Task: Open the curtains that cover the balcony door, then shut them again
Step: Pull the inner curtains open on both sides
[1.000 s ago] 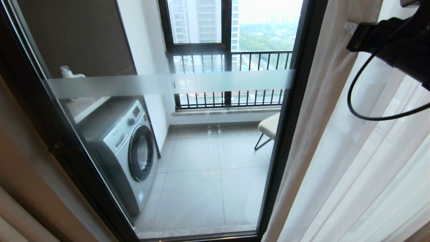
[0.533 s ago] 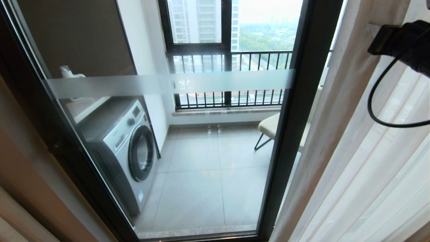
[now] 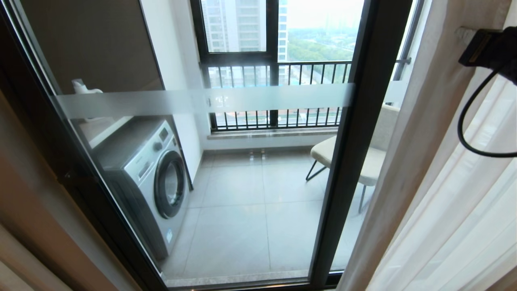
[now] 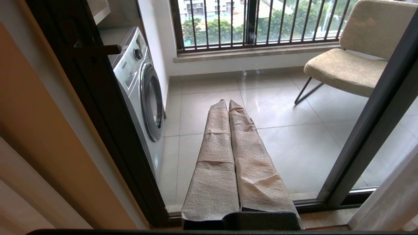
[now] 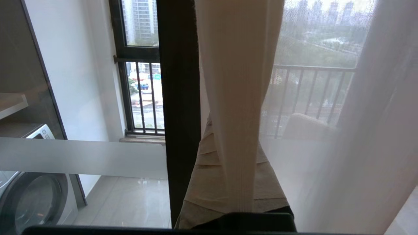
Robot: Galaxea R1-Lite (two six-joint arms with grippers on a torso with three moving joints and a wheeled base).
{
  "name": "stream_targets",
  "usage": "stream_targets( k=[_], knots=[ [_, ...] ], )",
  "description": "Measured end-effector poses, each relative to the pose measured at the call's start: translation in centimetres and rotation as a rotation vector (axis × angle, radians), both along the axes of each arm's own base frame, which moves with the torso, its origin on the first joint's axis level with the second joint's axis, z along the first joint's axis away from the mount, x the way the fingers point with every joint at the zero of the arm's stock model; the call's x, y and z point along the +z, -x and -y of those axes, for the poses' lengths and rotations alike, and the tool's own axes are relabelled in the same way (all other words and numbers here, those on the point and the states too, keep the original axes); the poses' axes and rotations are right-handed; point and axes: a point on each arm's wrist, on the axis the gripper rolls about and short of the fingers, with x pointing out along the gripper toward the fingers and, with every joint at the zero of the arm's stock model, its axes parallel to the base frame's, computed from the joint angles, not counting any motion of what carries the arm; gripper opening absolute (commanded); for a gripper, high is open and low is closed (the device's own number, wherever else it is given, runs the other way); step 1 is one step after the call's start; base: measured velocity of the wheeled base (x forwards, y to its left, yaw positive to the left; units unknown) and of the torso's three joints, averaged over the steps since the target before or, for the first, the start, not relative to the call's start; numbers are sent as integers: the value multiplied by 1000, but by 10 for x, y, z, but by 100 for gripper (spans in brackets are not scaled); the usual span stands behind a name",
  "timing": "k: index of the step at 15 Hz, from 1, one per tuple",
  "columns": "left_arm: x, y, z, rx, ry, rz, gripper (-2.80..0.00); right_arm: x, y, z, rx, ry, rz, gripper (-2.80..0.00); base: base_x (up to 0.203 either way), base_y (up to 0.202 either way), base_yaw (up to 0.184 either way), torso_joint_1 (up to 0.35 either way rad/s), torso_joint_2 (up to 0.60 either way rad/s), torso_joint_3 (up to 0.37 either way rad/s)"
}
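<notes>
We see the curtains [image 3: 440, 173] gathered at the right of the head view, a thick beige fold in front and sheer white voile behind it. Their edge lies just right of the door's black upright, so the door [image 3: 226, 161] stands uncovered, its frosted band [image 3: 202, 101] running across the glass. Our right gripper [image 5: 235, 169] is raised at the upper right, its paper-wrapped fingers pressed together with a fold of the curtain draped across them; we cannot tell if the cloth is pinched. Our left gripper [image 4: 228, 107] is parked low before the glass, fingers closed on nothing. Through the door we see a grey tiled floor [image 3: 250, 210], a washer [image 3: 149, 178] at the left, a beige chair [image 3: 363, 157] at the right and a barred window [image 3: 274, 72] beyond.
</notes>
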Motion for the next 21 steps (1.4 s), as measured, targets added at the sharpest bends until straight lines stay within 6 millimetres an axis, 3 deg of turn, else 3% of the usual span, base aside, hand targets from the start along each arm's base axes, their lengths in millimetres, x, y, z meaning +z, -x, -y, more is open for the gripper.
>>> stream_targets(
  k=[21],
  knots=[
    [0,0,0,0,1,0,-280,-14,24,9,-25,-21,-3,-280,0,0,0,0,0,0]
  ],
)
